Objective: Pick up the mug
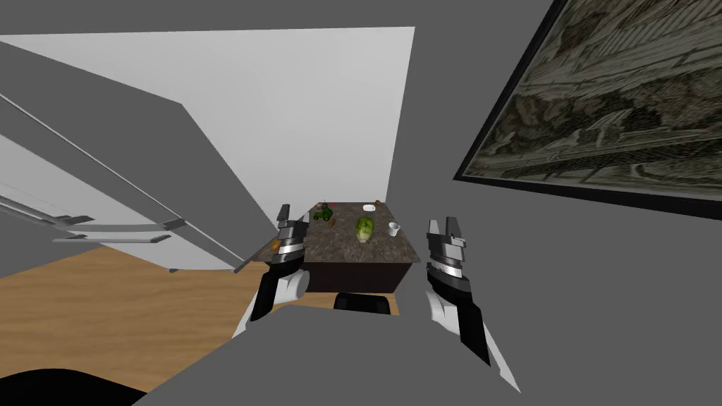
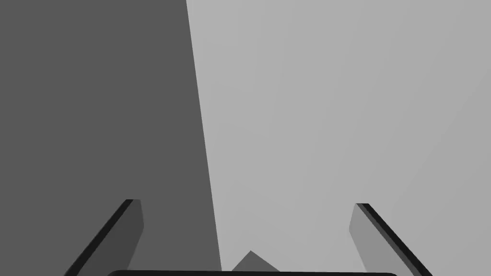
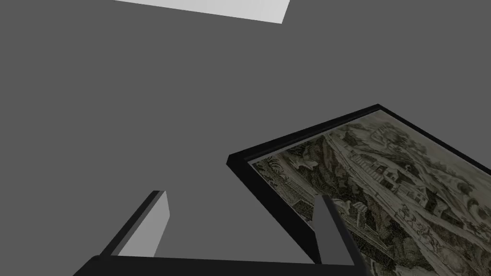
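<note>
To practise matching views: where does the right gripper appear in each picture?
Head view: right gripper, open, right of the table, below the framed picture.
Right wrist view: right gripper, open before that picture.
Left wrist view: left gripper instead.
Shared landmark: the framed picture.

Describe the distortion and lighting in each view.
Head view: wide lens splays the walls and rolls the scene, leaving the mug tiny on the dark table. Left wrist view: flat, shadowless light on the open left gripper. Right wrist view: the same, right gripper open.
</note>
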Robot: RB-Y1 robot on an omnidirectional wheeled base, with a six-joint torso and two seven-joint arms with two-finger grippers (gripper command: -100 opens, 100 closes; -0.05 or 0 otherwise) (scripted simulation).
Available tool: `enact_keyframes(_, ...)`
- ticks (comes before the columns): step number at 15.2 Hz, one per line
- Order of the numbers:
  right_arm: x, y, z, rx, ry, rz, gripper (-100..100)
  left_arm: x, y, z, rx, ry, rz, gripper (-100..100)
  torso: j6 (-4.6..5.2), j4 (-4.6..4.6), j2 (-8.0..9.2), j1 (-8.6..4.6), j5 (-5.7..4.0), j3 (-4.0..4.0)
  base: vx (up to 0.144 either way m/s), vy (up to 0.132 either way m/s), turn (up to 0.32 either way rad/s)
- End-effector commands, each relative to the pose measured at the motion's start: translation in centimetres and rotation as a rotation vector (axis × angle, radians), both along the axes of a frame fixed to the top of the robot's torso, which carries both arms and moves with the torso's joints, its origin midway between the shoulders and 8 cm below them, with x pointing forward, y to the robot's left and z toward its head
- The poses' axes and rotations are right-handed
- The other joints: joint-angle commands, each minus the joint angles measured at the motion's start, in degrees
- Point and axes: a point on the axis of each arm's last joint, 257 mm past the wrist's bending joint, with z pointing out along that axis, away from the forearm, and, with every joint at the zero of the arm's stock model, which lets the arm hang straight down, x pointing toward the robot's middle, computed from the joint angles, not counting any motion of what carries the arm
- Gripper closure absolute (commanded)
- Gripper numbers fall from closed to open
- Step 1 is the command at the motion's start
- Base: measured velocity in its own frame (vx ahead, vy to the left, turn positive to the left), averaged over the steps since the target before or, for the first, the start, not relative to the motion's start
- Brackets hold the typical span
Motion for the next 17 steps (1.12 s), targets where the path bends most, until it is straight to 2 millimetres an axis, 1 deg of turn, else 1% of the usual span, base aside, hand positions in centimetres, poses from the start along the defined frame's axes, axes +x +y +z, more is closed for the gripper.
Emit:
enact_keyframes(1, 0.3, 0.2, -0.9, -0.035, 0.034, 0.015, -100, 0.0, 0.0, 0.0, 0.0, 0.0, 0.0, 0, 0.0, 0.0, 0.0, 0.0, 0.0, 0.0, -0.014, 0.011, 0.096)
enact_keyframes(2, 0.3, 0.2, -0.9, -0.035, 0.034, 0.015, -100, 0.0, 0.0, 0.0, 0.0, 0.0, 0.0, 0, -0.02, 0.0, 0.04, 0.02, 0.0, 0.02, -0.023, 0.014, 0.1)
enact_keyframes(3, 0.4, 0.2, -1.9, -0.06, 0.066, 0.026, -100, 0.0, 0.0, 0.0, 0.0, 0.0, 0.0, 0, -0.01, 0.01, 0.07, 0.03, 0.01, 0.04, -0.03, 0.019, 0.113)
enact_keyframes(4, 0.4, 0.2, -1.9, -0.06, 0.066, 0.026, -100, 0.0, 0.0, 0.0, 0.0, 0.0, 0.0, 0, -0.02, 0.02, 0.1, 0.04, 0.01, 0.06, -0.03, 0.021, 0.093)
enact_keyframes(6, 0.7, -0.2, -4.9, -0.101, 0.155, 0.038, -100, 0.0, 0.0, 0.0, 0.0, 0.0, 0.0, 0, -0.02, 0.02, 0.13, 0.08, 0.02, 0.07, -0.036, 0.04, 0.188)
enact_keyframes(7, 0.8, 0.0, -4.8, -0.113, 0.158, 0.045, -100, 0.0, 0.0, 0.0, 0.0, 0.0, 0.0, 0, -0.04, 0.03, 0.16, 0.13, 0.02, 0.09, -0.042, 0.042, 0.2)
enact_keyframes(8, 0.8, -0.4, -6.8, -0.133, 0.214, 0.049, -100, 0.0, 0.0, 0.0, 0.0, 0.0, 0.0, 0, -0.02, 0.03, 0.18, 0.14, 0.03, 0.1, -0.041, 0.043, 0.228)
enact_keyframes(9, 0.8, -0.4, -6.8, -0.14, 0.216, 0.053, -100, 0.0, 0.0, 0.0, 0.0, 0.0, 0.0, 0, -0.03, 0.04, 0.19, 0.14, 0.03, 0.11, -0.035, 0.04, 0.172)
enact_keyframes(10, 0.7, -0.9, -9.0, -0.161, 0.279, 0.057, -100, 0.0, 0.0, 0.0, 0.0, 0.0, 0.0, 0, -0.01, 0.04, 0.19, 0.14, 0.03, 0.11, -0.032, 0.045, 0.234)
enact_keyframes(11, 0.7, -0.8, -9.0, -0.166, 0.28, 0.06, -100, 0.0, 0.0, 0.0, 0.0, 0.0, 0.0, 0, -0.03, 0.04, 0.18, 0.15, 0.03, 0.1, -0.031, 0.04, 0.19)
enact_keyframes(12, 0.4, -1.5, -11.4, -0.184, 0.35, 0.062, -100, 0.0, 0.0, 0.0, 0.0, 0.0, 0.0, 0, -0.02, 0.04, 0.17, 0.14, 0.03, 0.1, -0.033, 0.051, 0.24)
enact_keyframes(13, 0.4, -1.5, -11.4, -0.192, 0.352, 0.067, -100, 0.0, 0.0, 0.0, 0.0, 0.0, 0.0, 0, -0.02, 0.03, 0.19, 0.16, 0.03, 0.1, -0.035, 0.051, 0.212)
enact_keyframes(14, -0.2, -2.3, -14.0, -0.207, 0.427, 0.066, -100, 0.0, 0.0, 0.0, 0.0, 0.0, 0.0, 0, -0.02, 0.04, 0.19, 0.17, 0.04, 0.11, -0.035, 0.063, 0.298)
enact_keyframes(15, -0.2, -2.3, -14.0, -0.217, 0.429, 0.072, -100, 0.0, 0.0, 0.0, 0.0, 0.0, 0.0, 0, -0.04, 0.04, 0.19, 0.2, 0.05, 0.11, -0.033, 0.056, 0.243)
enact_keyframes(16, -1.0, -3.1, -16.3, -0.229, 0.499, 0.071, -100, 0.0, 0.0, 0.0, 0.0, 0.0, 0.0, 0, -0.02, 0.04, 0.19, 0.2, 0.05, 0.11, -0.028, 0.066, 0.318)
enact_keyframes(17, -1.0, -3.1, -16.5, -0.242, 0.508, 0.078, -100, 0.0, 0.0, 0.0, 0.0, 0.0, 0.0, 0, -0.05, 0.04, 0.18, 0.22, 0.05, 0.1, -0.025, 0.059, 0.232)
